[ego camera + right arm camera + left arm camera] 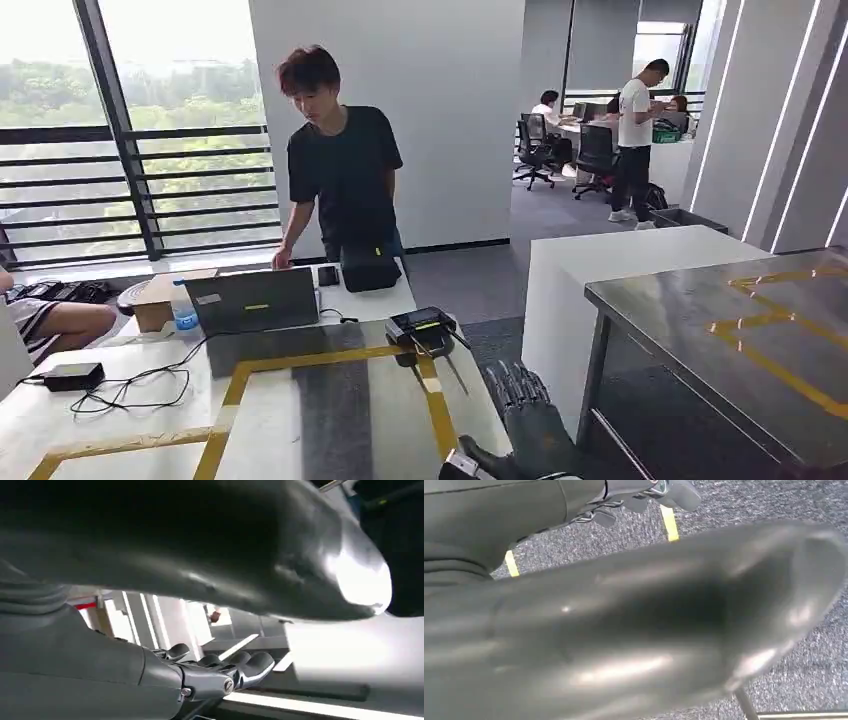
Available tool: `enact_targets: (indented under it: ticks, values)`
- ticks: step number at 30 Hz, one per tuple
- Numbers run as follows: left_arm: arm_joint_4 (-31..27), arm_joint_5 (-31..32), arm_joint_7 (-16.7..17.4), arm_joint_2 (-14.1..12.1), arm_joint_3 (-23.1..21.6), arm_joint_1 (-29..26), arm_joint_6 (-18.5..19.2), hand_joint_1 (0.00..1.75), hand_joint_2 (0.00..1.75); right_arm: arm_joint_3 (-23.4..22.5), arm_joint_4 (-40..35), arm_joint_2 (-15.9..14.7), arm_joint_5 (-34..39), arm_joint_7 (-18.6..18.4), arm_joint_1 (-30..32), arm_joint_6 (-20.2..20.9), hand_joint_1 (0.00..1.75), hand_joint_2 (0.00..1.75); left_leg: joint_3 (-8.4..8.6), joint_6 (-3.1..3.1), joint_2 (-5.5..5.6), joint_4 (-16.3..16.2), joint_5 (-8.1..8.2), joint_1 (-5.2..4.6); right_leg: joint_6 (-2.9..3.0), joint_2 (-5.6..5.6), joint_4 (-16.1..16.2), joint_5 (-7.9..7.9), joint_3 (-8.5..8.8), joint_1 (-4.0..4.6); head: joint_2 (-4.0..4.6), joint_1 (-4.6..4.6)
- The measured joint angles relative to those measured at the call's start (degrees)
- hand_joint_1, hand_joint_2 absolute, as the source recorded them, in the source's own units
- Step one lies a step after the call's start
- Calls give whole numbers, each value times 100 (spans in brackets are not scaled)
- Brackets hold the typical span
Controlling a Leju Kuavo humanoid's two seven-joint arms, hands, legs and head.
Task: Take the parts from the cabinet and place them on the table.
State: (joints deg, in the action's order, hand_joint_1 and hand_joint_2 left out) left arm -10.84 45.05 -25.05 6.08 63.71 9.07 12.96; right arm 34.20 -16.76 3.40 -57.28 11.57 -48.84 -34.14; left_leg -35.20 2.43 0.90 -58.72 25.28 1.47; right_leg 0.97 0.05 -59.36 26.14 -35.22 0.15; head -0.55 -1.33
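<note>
Steel table [700,320] bears yellow tape, no legible writing; right hand [525,405] empty, fingers [515,383] apart.

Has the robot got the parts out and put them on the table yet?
Not yet, it seems. Done: nothing that shows; the steel table looks bare, with just yellow tape on it. In hand: nothing; the right hand holds no part, and the left hand hangs over the carpet with nothing in its fingers. Left: finding the cabinet, taking the parts and carrying them over.
</note>
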Motion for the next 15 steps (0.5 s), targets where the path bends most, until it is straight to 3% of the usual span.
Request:
enact_targets:
  ticks: [5,15]
  values:
    - [0,-2,-26,0,4,-17,9,0,0,-607,7,-393,391,455,257,-334,0,0,2,-5,-20,0,10,-4,-3,23,4,-4,-2,-5,0,0]
    - [0,-2,-74,4,4,-7,39,0,0,-998,7,-511,428,529,398,-380,0,0,4,-4,-19,1,9,-3,-4,19,5,-4,-3,-2,0,0]
